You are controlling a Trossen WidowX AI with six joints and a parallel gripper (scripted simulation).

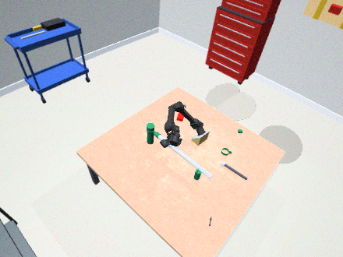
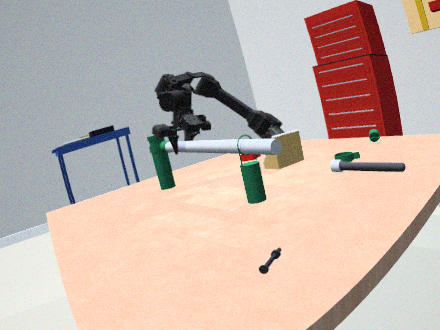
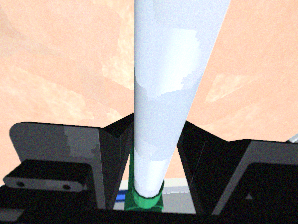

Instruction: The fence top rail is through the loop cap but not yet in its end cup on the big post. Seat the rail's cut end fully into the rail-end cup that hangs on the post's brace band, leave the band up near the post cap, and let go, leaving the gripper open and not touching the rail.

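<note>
The pale grey top rail (image 1: 187,156) lies level above the table. It runs through the thin green loop cap on the short green post (image 2: 253,181). Its cut end sits in the green rail-end cup (image 2: 164,146) near the top of the big green post (image 2: 161,162). In the wrist view the rail (image 3: 165,100) ends in the cup (image 3: 146,201). My gripper (image 2: 178,136) is shut on the rail close to the cup. It also shows in the top view (image 1: 170,141) and in the wrist view (image 3: 150,165).
A tan block (image 2: 285,150) stands behind the rail's free end. A spare dark rail (image 2: 369,166), a green band (image 2: 346,156), a small green cap (image 2: 373,134) and a black bolt (image 2: 270,260) lie on the table. A red tool chest (image 1: 239,35) and a blue cart (image 1: 47,51) stand beyond.
</note>
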